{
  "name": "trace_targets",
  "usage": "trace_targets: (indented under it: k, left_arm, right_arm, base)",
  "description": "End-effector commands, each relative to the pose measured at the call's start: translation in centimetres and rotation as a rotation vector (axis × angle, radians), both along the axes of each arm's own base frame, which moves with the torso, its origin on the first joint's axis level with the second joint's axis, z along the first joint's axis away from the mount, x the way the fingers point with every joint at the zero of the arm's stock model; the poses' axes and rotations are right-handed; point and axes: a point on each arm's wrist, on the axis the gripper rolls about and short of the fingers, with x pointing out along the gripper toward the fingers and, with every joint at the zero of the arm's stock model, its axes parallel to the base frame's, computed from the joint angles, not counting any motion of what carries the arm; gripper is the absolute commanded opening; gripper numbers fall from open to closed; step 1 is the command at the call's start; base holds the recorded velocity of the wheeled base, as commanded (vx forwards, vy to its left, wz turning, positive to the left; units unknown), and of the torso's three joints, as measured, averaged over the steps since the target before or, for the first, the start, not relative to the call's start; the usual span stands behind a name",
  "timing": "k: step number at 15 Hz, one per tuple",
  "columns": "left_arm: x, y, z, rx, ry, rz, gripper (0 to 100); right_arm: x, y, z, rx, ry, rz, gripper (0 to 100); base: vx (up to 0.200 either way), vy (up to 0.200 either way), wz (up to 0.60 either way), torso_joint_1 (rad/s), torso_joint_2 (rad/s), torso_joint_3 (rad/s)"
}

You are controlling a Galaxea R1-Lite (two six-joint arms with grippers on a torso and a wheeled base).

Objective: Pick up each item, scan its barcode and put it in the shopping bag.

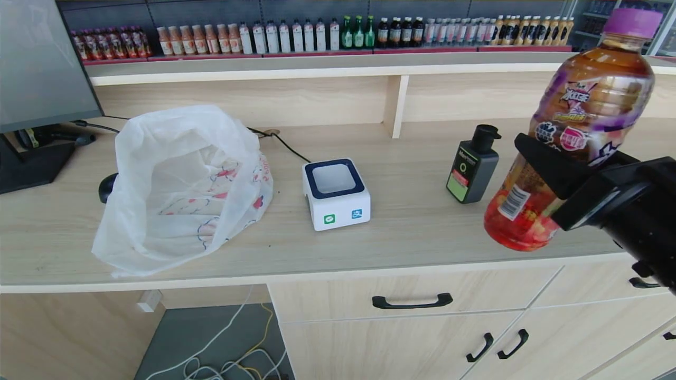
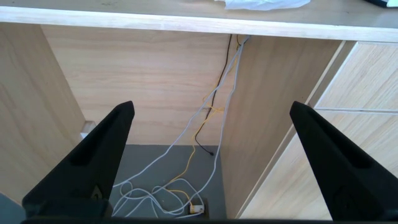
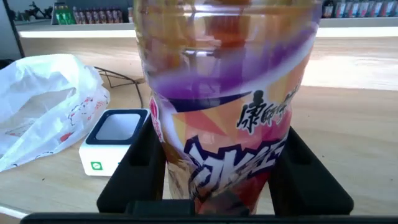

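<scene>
Two grippers: left one low and near, in front of the counter; right one up at the right with the task bottle.
Left gripper (image 2: pixel 211 107): jaws spread wide, nothing between them; faces the open recess below the counter.
Cables (image 2: pixel 186 180): white, yellow and black, hanging down the back of the recess and coiled on the grey floor.
Drawers (image 1: pixel 412 301): light wood fronts with black handles, below the counter edge, right of the recess.
Right gripper (image 3: pixel 221 174): jaws clamped on the lower half of the bottle, one black finger on each side.
Bottle (image 1: pixel 586 121): task item; amber drink, purple cap (image 1: pixel 632 22), purple and red wrap; held at the right over the counter's near edge, tilted with the cap up and leaning right.
Barcode (image 1: pixel 513 202): white patch low on the bottle, facing left and near.
Counter (image 1: pixel 412 227): light wood, carries all the rest.
Shopping bag (image 1: pixel 179 190): thin white plastic with red and blue print, left part of the counter, mouth open toward the near side.
Scanner (image 1: pixel 335 192): small white box with a dark-framed window on top, centre of the counter, just right of the bag, well left of the bottle.
Pump bottle (image 1: pixel 472 166): dark, green label, upright, between scanner and held bottle, apart from both.
Mouse (image 1: pixel 107 187): black, partly hidden behind the bag's left side.
Monitor (image 1: pixel 42 58): far left, on a black stand.
Shelf (image 1: pixel 317 34): far back, a row of drink bottles along it.
</scene>
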Motion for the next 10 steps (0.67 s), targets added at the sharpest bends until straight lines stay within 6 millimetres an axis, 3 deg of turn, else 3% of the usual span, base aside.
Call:
trace_targets:
  k: [1, 4, 10]
  left_arm:
    - [0.0, 0.0, 0.0, 0.000, -0.001, 0.000, 100]
    - [0.0, 0.0, 0.0, 0.000, -0.001, 0.000, 100]
    - [0.0, 0.0, 0.0, 0.000, -0.001, 0.000, 100]
  right_arm:
    - [-0.6, -0.4, -0.8, 0.062, 0.040, 0.054, 0]
    - [-0.6, -0.1, -1.4, 0.122, 0.090, 0.174, 0]
    - [1.2, 2.3, -2.4, 0.264, 0.251, 0.538, 0]
  base:
    - [0.000, 0.000, 0.00, 0.000, 0.00, 0.000]
    - [0.000, 0.000, 0.00, 0.000, 0.00, 0.000]
    - [0.000, 0.000, 0.00, 0.000, 0.00, 0.000]
